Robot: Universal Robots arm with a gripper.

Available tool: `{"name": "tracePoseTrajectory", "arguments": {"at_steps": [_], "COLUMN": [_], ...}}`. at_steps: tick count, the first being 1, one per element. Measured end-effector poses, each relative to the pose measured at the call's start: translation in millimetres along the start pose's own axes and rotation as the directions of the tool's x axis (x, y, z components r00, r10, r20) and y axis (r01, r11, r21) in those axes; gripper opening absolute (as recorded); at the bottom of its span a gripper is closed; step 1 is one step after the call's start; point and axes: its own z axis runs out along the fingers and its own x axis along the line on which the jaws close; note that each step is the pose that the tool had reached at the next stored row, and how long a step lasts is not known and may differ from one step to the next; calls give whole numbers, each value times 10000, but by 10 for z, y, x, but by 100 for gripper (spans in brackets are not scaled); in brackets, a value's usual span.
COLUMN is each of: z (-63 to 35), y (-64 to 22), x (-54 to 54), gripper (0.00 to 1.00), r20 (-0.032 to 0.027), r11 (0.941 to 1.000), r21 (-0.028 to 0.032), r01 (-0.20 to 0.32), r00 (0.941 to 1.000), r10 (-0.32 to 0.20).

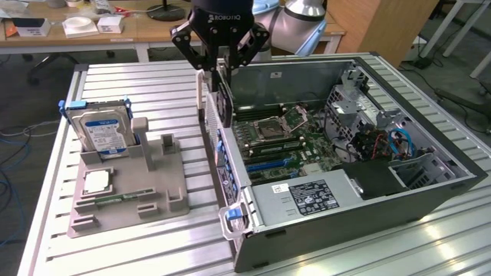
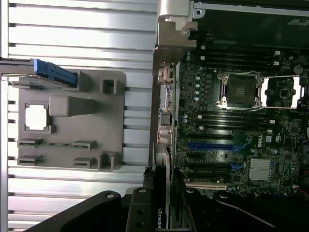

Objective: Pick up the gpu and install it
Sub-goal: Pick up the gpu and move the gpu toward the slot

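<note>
The gpu (image 1: 223, 100), a thin dark card with a pale bracket along one end, hangs on edge from my gripper (image 1: 219, 64), which is shut on its upper edge. The card hovers above the rear wall of the open computer case (image 1: 429, 190), over the edge of the motherboard (image 1: 276, 138). In the wrist view the gpu (image 2: 162, 191) appears edge-on between my gripper (image 2: 163, 195) fingers, beside the case's rear wall. The blue expansion slots (image 2: 217, 145) on the motherboard (image 2: 241, 121) lie uncovered a short way off.
A grey holder tray (image 1: 165, 198) sits at the exterior view's left on the slatted table. It holds an upright hard drive (image 1: 103, 129), a processor chip (image 1: 98, 181) and a green memory stick (image 1: 115, 198). The power supply (image 1: 307, 195) and drive cage (image 1: 360, 109) fill the case's sides.
</note>
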Motion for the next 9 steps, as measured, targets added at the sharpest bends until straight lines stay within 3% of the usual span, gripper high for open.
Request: {"name": "tracePoseTrajectory", "arguments": {"at_steps": [9], "z": [0], "y": [-8], "x": [-57], "gripper": [26], "r20": [-7], "r11": [10000], "r21": [0], "r01": [0], "r00": [10000], "r10": [0]}}
